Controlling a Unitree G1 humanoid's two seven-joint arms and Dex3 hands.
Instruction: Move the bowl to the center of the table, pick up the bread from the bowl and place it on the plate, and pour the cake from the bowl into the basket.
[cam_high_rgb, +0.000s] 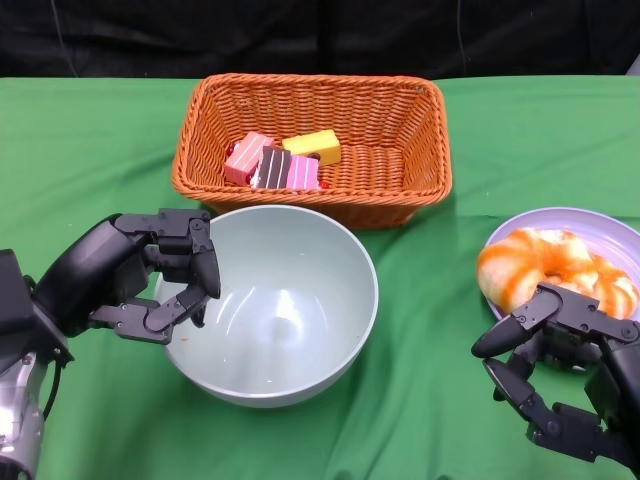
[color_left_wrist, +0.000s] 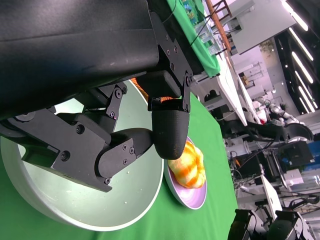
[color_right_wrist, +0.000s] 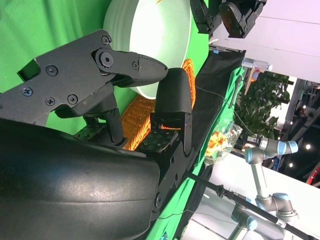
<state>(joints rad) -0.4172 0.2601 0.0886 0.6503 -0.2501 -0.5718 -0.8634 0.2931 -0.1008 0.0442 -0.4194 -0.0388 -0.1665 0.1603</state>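
The green worktop (cam_high_rgb: 90, 140) fills the head view, with a dark backdrop behind it. At its far middle stands the orange wicker basket (cam_high_rgb: 400, 205), rectangular and upright. Just in front of the basket, near the middle of the worktop, sits the pale green bowl (cam_high_rgb: 290, 310), its inside bare; its far rim lies close to the basket's front wall, though whether they touch cannot be told. To the right, partly cut by the picture edge, is the lavender plate (cam_high_rgb: 600, 225) — well apart from the bowl.

The left hand (cam_high_rgb: 150, 275) is at the bowl's left rim, fingers closed and holding nothing. The right hand (cam_high_rgb: 560, 365) hovers just in front of the plate, fingers closed and holding nothing.

On the plate lies the bread (cam_high_rgb: 550, 270), a round loaf in orange and cream swirls, right beside the right hand's fingertips; contact cannot be made out.

Inside the basket, toward its left half, rests the cake — a pink piece (cam_high_rgb: 246, 158), a dark-and-pink striped piece (cam_high_rgb: 285, 170) and a yellow piece (cam_high_rgb: 313, 146), clustered together and touching.
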